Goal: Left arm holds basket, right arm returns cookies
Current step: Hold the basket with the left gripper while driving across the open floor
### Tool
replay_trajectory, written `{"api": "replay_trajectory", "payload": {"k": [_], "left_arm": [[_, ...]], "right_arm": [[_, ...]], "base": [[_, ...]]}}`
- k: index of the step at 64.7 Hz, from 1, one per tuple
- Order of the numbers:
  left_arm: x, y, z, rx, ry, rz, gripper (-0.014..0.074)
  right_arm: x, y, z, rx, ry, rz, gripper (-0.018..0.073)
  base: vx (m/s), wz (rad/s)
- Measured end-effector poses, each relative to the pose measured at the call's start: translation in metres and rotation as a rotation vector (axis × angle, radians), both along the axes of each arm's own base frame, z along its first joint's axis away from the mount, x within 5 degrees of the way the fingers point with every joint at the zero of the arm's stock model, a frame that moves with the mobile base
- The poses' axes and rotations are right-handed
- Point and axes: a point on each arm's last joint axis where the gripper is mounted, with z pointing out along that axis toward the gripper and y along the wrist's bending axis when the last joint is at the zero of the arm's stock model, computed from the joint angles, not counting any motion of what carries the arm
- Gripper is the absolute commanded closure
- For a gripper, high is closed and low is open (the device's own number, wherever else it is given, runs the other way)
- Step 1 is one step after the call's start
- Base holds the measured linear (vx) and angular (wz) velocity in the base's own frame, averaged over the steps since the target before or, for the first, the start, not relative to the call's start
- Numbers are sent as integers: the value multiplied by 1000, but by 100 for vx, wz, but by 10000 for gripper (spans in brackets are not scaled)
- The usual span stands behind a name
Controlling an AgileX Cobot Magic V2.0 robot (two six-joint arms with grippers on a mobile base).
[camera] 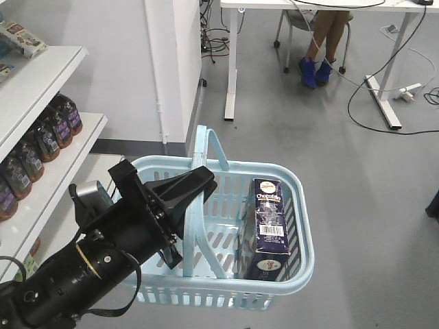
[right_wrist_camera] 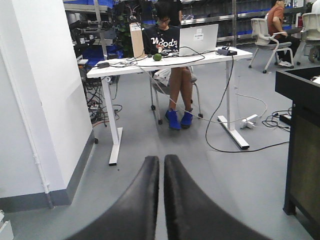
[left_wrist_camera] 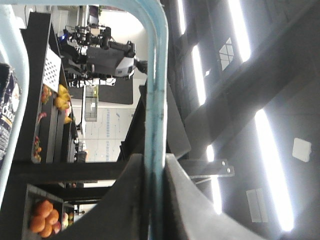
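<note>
White shelving (camera: 41, 75): at the far left of the front view we see two shelves, with dark bottles (camera: 48, 130) in a row on the lower one.
Left arm (camera: 82, 267): black with a gold ring, it reaches up from the bottom left corner toward the basket.
Left pincer (camera: 202, 179): its long black fingers (left_wrist_camera: 190, 200) pinch the near hoop handle (camera: 194, 233); in the left wrist view we see the pale blue bar (left_wrist_camera: 156, 75) clamped between them.
Basket (camera: 206, 296): light blue slotted plastic in the middle of the front view, above the grey floor, with its second handle (camera: 212, 140) raised at the far side.
Cookies (camera: 269, 219): the dark navy box is inside the basket, at its right end, close to the right wall.
Cookies, axis: the long axis runs roughly vertical; we read "Chocofallo" at the top end, the white barcode label sits mid-face, and the printed face is turned toward the front camera.
Right pincer (right_wrist_camera: 161, 159): in the right wrist view we see its two black fingers pressed together with nothing between them.
Beyond the right pincer: a white desk (right_wrist_camera: 170, 57) with a seated person (right_wrist_camera: 167, 37) at a laptop (right_wrist_camera: 198, 39).
</note>
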Motion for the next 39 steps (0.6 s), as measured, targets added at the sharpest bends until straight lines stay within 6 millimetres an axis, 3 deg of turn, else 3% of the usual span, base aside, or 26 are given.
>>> {"api": "replay_trajectory", "payload": {"k": [39], "left_arm": [[0,0,0,0,0,0,596]], "right_arm": [[0,0,0,0,0,0,565]], "base": [[35,12]]}}
